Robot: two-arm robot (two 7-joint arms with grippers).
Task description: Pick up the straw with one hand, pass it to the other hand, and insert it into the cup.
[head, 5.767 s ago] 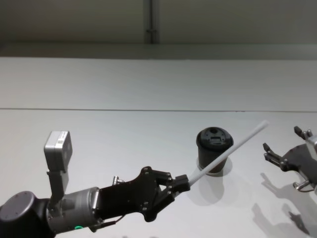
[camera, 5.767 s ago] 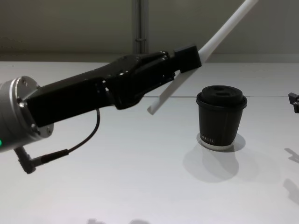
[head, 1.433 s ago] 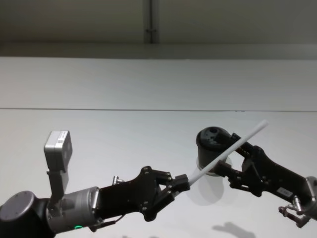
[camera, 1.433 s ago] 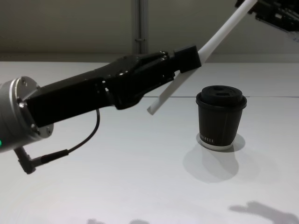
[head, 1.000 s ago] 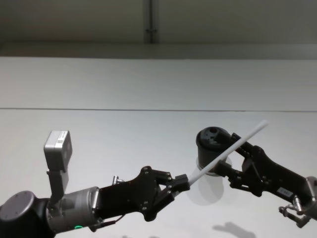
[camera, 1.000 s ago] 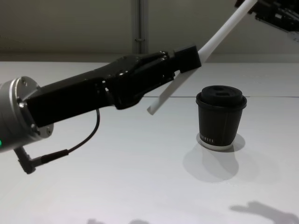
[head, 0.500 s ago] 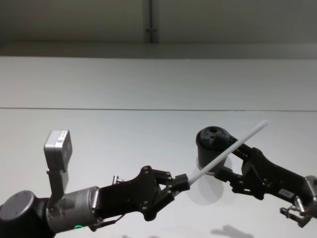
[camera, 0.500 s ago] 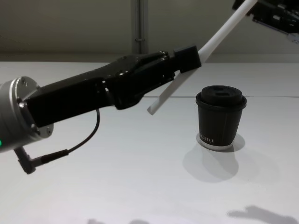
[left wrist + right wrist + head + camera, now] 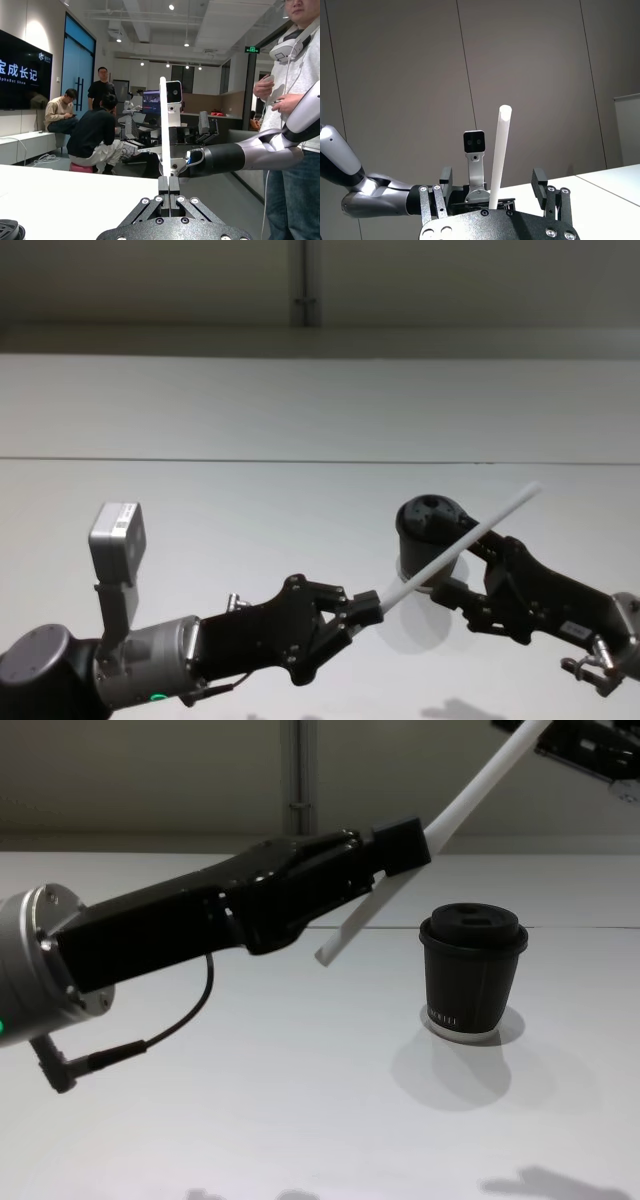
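White straw (image 9: 460,545): smooth plastic. Black cup (image 9: 472,978): matt paper; lid (image 9: 473,925) plastic. Left hand (image 9: 367,604): glossy black; joint (image 9: 40,970) silver metal. Pale tabletop (image 9: 300,1100): smooth, matt.

Thin white straw (image 9: 455,548) slanting upward, low end pinched by left gripper (image 9: 366,606), right gripper (image 9: 468,566) spread wide around its middle, lidded black cup (image 9: 428,515) upright below.

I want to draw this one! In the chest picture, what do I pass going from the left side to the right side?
silver joint → black cable → left gripper → cup → right gripper
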